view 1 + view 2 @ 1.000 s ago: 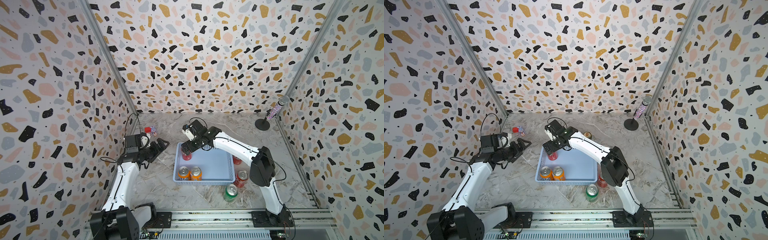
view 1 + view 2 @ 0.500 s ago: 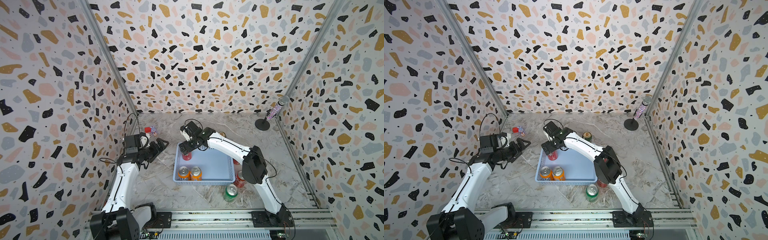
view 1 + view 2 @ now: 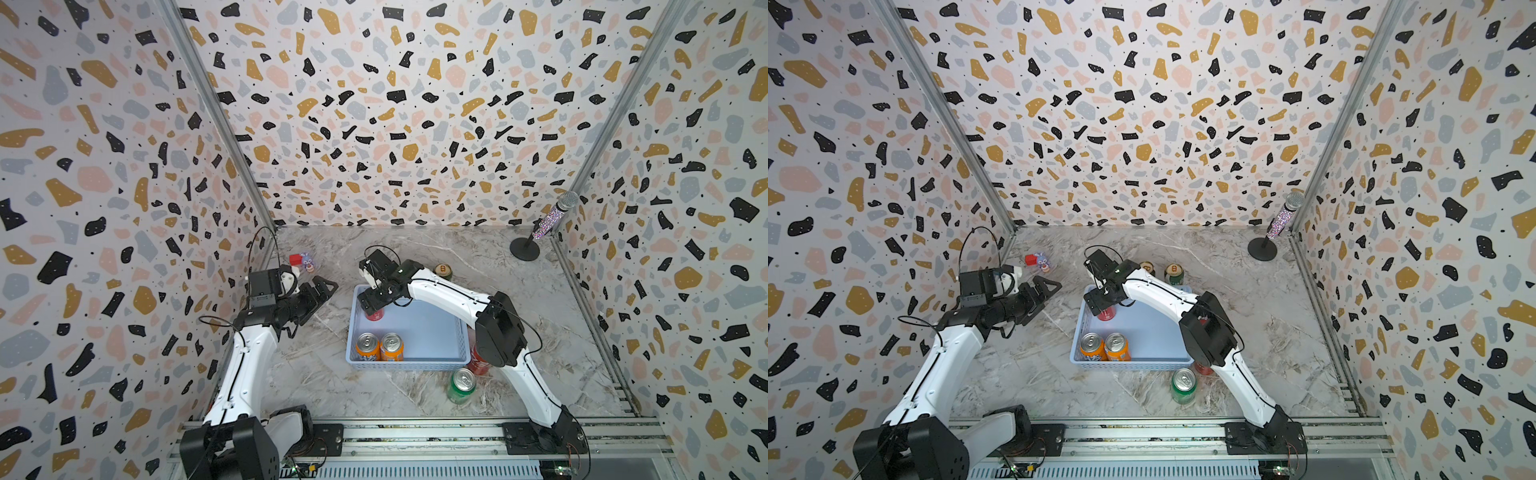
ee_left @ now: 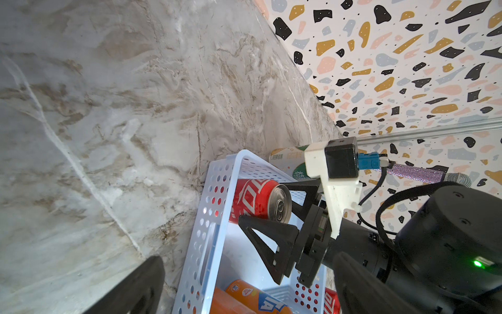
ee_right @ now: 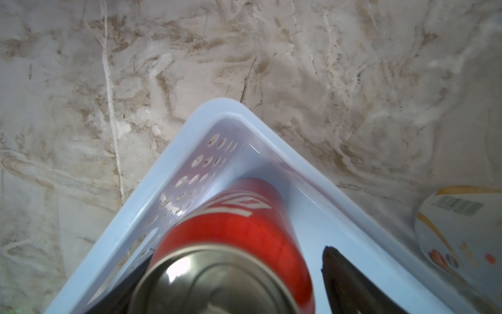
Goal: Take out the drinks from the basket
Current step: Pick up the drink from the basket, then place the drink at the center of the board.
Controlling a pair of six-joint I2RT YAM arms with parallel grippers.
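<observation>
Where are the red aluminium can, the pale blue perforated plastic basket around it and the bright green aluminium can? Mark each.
Red aluminium can (image 4: 252, 199): left wrist view, printed side.
Pale blue perforated plastic basket (image 3: 415, 365): a top view, near wall.
Bright green aluminium can (image 3: 463, 380): a top view, silver lid.

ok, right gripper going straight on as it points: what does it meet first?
The red can in the basket's corner: its top sits between the right gripper's jaws, straight ahead. Nothing in between, though depth is unclear.

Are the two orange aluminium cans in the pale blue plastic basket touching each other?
Touching. In both top views the two orange cans stand in the basket with sides meeting, no gap.
</observation>
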